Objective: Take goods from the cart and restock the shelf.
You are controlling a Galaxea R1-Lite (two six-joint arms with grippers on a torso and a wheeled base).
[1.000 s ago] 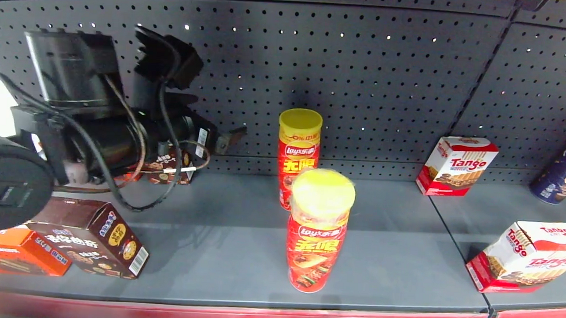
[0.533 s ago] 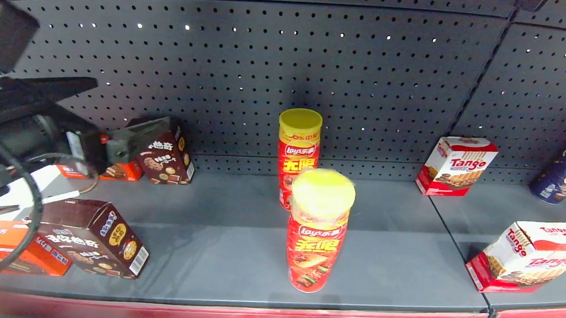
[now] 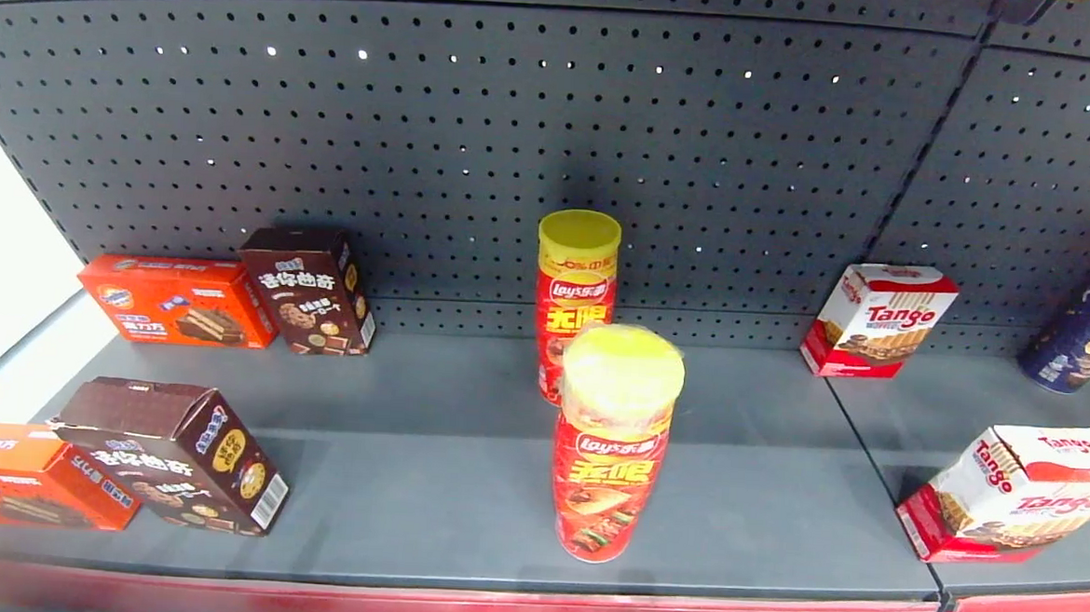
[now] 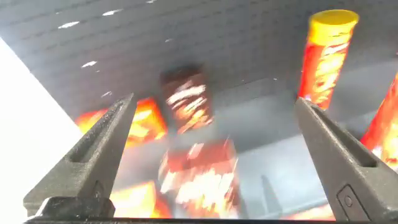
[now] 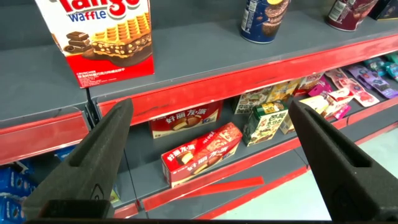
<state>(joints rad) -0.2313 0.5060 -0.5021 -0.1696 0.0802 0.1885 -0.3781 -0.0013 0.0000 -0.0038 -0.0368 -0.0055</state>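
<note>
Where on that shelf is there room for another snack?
Two bare stretches of shelf: one between the front brown box and the front chip can, one between that can and the back wafer box. The left end is crowded with four boxes; the right holds the front wafer box and a blue can.

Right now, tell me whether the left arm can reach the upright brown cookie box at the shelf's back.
Likely yes. The left gripper is open and points at the brown cookie box. The front brown box sits close to that path, so approach above it.
</note>
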